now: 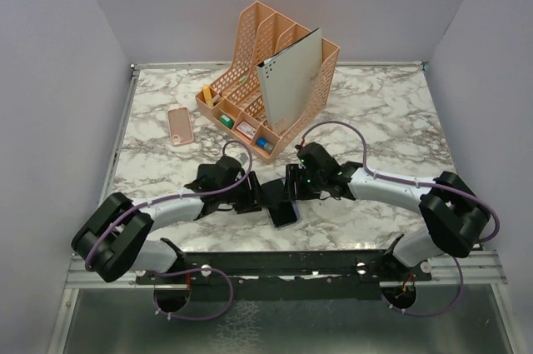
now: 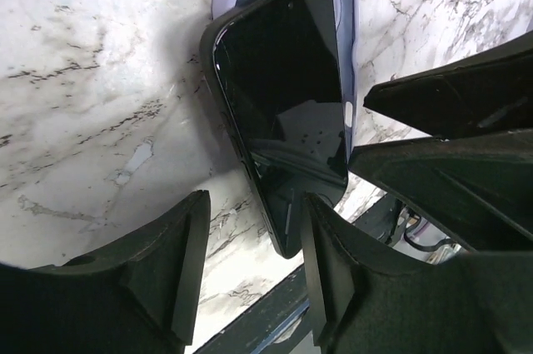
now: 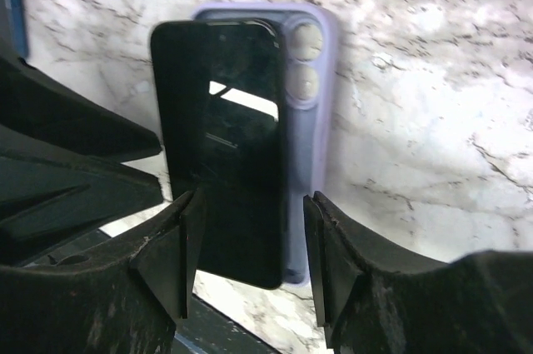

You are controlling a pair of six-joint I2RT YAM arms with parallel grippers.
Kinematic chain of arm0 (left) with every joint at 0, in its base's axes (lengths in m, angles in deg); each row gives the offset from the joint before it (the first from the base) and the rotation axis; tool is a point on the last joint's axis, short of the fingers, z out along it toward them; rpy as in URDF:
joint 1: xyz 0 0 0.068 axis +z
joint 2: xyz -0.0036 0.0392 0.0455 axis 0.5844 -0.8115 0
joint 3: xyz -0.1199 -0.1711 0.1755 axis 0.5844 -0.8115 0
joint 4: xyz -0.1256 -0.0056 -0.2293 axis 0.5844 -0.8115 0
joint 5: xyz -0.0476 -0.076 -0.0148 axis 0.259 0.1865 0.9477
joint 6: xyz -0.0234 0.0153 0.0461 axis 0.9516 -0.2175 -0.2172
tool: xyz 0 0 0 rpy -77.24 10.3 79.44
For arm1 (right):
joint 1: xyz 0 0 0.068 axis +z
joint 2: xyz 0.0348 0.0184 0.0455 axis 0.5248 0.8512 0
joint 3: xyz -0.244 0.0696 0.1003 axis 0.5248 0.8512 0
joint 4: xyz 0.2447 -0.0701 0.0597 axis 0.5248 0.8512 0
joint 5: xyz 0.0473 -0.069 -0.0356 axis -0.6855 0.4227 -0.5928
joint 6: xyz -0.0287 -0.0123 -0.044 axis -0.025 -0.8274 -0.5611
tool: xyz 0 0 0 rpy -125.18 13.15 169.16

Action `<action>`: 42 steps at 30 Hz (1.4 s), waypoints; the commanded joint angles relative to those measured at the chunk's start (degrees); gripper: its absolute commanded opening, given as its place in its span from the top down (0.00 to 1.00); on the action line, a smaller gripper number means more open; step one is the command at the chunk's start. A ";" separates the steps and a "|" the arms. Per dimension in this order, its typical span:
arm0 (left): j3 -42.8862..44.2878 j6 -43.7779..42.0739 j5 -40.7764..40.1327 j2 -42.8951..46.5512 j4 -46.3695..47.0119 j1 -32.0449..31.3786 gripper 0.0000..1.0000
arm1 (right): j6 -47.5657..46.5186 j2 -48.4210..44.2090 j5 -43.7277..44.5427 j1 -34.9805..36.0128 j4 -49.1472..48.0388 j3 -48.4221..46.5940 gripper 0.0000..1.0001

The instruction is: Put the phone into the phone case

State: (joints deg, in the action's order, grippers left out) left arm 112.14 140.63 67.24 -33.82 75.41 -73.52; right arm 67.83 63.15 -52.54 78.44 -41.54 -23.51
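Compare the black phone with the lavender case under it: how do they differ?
The phone is glossy black; the case is lavender. The phone lies on top, askew and overhanging one side, not seated; the case lies underneath on the marble table, with one long edge and two camera holes left uncovered. Both point roughly the same way.

Phone: we see a glossy black slab phone (image 3: 225, 146), its dark screen up, lying skewed on the case, overhanging one long side, not seated.
Case: we see a lilac soft plastic phone case (image 3: 312, 121), flat on the marble tabletop (image 3: 416, 79), open side up, its two round camera holes uncovered.
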 commanded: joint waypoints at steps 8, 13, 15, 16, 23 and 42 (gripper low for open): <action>2.07 1.25 -3.87 -2.76 2.61 -2.21 0.50 | -2.30 -1.92 -1.14 -2.36 -2.68 4.38 0.44; 2.78 1.45 -4.12 -3.51 2.96 -2.69 0.53 | -2.66 -1.72 -3.26 -2.99 -5.08 5.86 0.48; 3.22 1.36 -4.22 -3.69 2.88 -2.90 0.55 | -2.58 -1.80 -4.68 -3.17 -6.79 6.76 0.50; 3.45 1.31 -4.27 -3.78 2.84 -2.88 0.56 | -2.43 -1.72 -5.14 -3.23 -7.32 7.17 0.50; 4.87 1.14 -4.49 -4.84 2.65 -3.48 0.65 | -1.71 -1.61 -7.56 -3.45 -10.52 9.02 0.53; 8.03 1.75 -4.73 -7.30 1.83 -5.51 0.77 | -0.81 -1.54 -9.72 -3.49 -14.12 10.79 0.57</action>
State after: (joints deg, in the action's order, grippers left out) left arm 117.93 141.75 61.62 -40.53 76.07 -77.65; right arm 66.23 62.36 -59.47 74.66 -52.36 -13.67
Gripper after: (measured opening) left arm 0.244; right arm 0.437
